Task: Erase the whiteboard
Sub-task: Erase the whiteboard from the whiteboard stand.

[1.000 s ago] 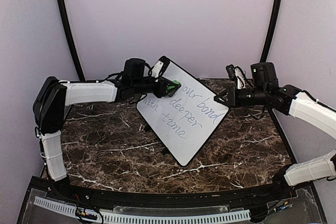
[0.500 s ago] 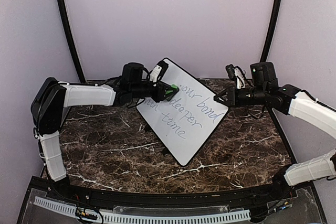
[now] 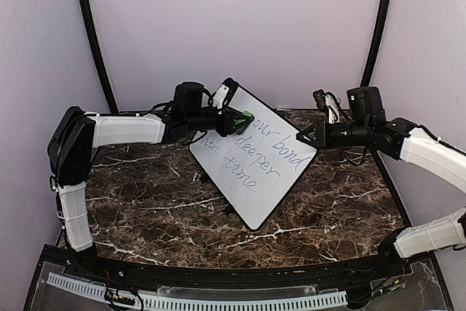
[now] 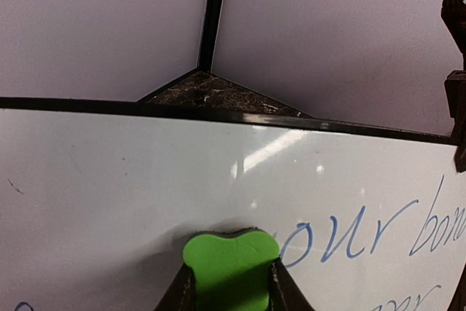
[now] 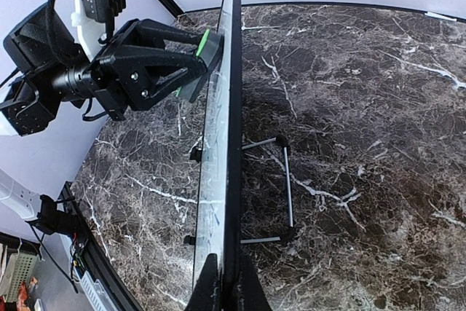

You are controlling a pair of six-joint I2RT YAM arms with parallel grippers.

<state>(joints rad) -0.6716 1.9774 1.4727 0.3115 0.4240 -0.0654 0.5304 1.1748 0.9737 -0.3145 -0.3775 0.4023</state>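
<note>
Top view: the whiteboard [image 3: 255,169] stands propped on the worktop [image 3: 138,202], and the right tool [image 3: 304,136] pinches its right corner to steady it.
Left wrist: the left tool [image 4: 230,293], clamped on the green eraser [image 4: 230,256], presses it against the board beside "your".
Right wrist: jaws shut on the board's edge.

The whiteboard [image 4: 131,180] has a smooth, glossy white face that throws back a streak of light, and its wire stand [image 5: 286,180] looks like thin silvery-grey metal rod. The green eraser [image 4: 229,260] looks soft and matt, like foam, between the matt black plastic fingers of the left gripper [image 3: 239,119]. The desk [image 5: 349,71] is dark brown marble-look stone with white veins, polished to a low sheen, and the arm shells [image 3: 120,129] are smooth white plastic.
</note>
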